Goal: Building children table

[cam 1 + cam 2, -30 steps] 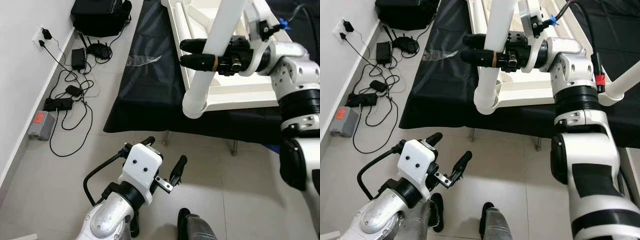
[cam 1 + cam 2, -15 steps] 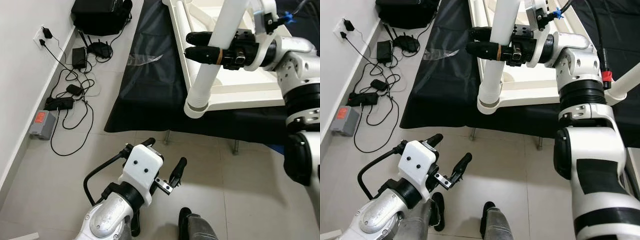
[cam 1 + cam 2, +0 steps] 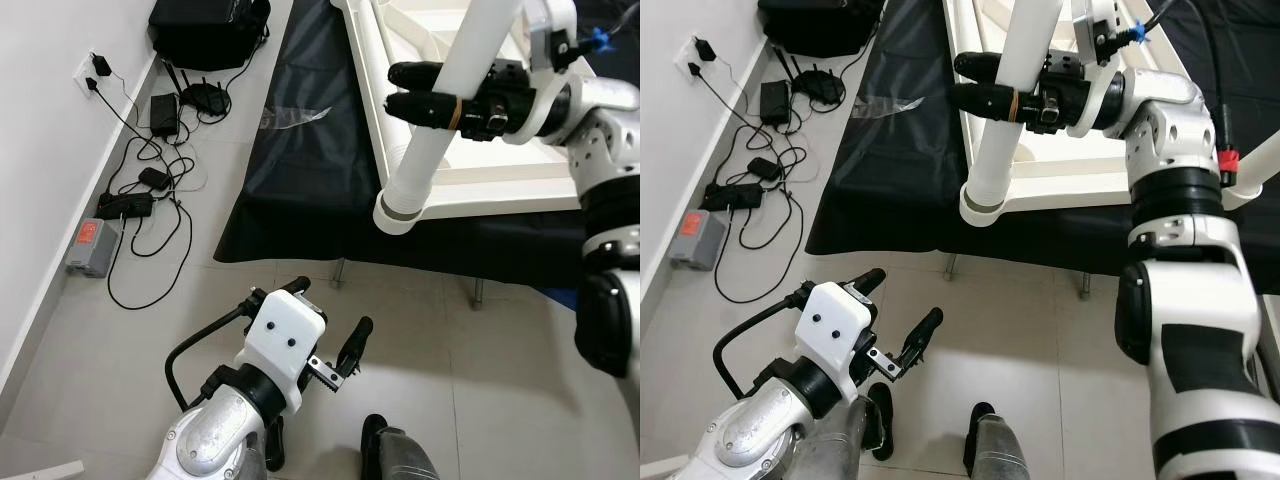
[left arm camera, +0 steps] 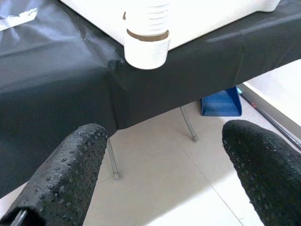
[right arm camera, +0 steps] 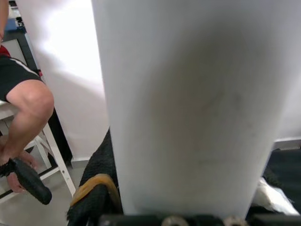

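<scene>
White table leg (image 3: 440,120) is clamped between the two fingers of the right gripper (image 3: 415,90), tilted, its lower end at the corner socket of the upturned white tabletop (image 3: 470,185) on the black-covered bench (image 3: 300,180). Left gripper (image 3: 335,335) is held in front of the bench, a little above bench-top height, fingers spread, nothing gripped. Leg should be squared to its socket before being lowered; grip kept firm so slipping is avoided.

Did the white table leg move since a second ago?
Yes. The leg, held by the right tool, went toward the robot's right, its bottom end staying at the corner socket.
</scene>
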You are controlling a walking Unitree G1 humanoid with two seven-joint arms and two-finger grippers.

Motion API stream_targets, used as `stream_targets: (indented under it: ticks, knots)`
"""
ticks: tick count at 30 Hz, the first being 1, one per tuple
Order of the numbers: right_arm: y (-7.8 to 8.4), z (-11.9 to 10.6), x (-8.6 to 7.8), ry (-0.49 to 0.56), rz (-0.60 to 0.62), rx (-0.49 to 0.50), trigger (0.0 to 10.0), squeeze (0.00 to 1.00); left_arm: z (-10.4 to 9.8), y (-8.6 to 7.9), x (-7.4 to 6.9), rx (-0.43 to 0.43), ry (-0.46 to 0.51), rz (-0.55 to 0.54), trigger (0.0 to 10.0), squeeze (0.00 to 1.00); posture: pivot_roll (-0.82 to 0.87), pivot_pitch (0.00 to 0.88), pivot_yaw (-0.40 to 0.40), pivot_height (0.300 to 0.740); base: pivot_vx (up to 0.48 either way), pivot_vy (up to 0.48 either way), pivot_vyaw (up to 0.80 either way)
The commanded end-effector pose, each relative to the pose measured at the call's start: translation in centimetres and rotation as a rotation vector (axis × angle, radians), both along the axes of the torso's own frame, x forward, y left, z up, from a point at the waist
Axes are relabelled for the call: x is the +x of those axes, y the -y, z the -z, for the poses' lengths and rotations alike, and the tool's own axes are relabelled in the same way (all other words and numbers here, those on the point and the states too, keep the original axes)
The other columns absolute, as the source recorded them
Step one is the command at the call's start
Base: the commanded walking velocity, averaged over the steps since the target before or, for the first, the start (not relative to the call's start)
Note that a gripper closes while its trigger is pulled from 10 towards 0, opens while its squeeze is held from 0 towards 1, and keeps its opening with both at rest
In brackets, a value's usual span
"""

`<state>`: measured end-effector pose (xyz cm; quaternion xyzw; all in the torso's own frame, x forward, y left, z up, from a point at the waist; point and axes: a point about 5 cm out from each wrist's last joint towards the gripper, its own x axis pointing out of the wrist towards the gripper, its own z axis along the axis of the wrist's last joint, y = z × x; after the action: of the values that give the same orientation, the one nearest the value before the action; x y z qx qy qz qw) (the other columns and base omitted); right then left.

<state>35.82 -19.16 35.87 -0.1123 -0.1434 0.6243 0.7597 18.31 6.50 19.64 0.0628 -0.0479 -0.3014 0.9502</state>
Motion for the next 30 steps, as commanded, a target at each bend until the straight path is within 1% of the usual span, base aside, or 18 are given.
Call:
stream_targets:
  ticks: [1,14,15,16,18,25,30]
  knots:
    - [0.16,0.79,-0.14,-0.023,-0.01,0.001,10.0,0.0,0.17,-0.04,-0.3,0.017,-0.008,0.009,10.0,0.0,0.23,0.337,-0.001,0.74,0.0,0.0,0.0]
    - [-0.05,1.04,-0.33,-0.017,-0.001,0.013,10.0,0.0,0.17,-0.06,-0.25,0.025,-0.002,0.01,10.0,0.0,0.23,0.333,-0.002,0.74,0.0,0.0,0.0]
    - [-0.02,0.99,-0.24,-0.006,0.024,0.018,10.0,0.0,0.17,-0.06,-0.25,0.026,-0.001,0.01,10.0,0.0,0.23,0.331,-0.006,0.74,0.0,0.0,0.0]
    - [-0.02,0.99,-0.24,-0.006,0.024,0.018,10.0,0.0,0.17,-0.06,-0.25,0.026,-0.001,0.01,10.0,0.0,0.23,0.331,-0.006,0.74,0.0,0.0,0.0]
    - [0.09,0.7,-0.02,0.017,0.091,0.043,10.0,0.0,0.19,-0.06,-0.21,0.029,0.003,0.01,10.0,0.0,0.22,0.329,-0.007,0.74,0.0,0.0,0.0]
    - [0.15,0.55,0.06,0.03,0.129,0.05,10.0,0.0,0.21,-0.09,-0.12,0.03,0.007,0.009,10.0,0.0,0.22,0.328,-0.006,0.74,0.0,0.0,0.0]
    - [0.62,0.58,0.12,0.041,0.202,0.076,10.0,0.0,0.17,-0.11,0.05,0.03,0.014,0.006,10.0,0.0,0.22,0.327,-0.01,0.74,0.0,0.0,0.0]
